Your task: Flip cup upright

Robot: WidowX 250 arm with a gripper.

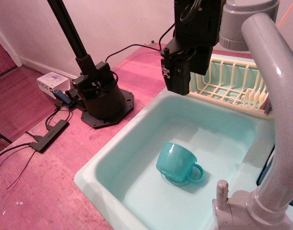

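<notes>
The teal cup (175, 162) rests on the floor of the pale mint sink (136, 143), near the middle. It appears mouth down with its narrower base facing up and toward the camera. Its loop handle (197, 173) points right. My black gripper (177, 81) hangs above the sink's back edge, well above and behind the cup and not touching it. Its fingers are not distinguishable from the dark body, so I cannot tell whether it is open or shut. Nothing shows in it.
A pale yellow dish rack (232, 84) stands behind the sink at right. A grey faucet (273, 96) arches over the sink's right side in the foreground. The arm's black base (100, 98) sits on the pink table, with a white box (52, 84) and cables at left.
</notes>
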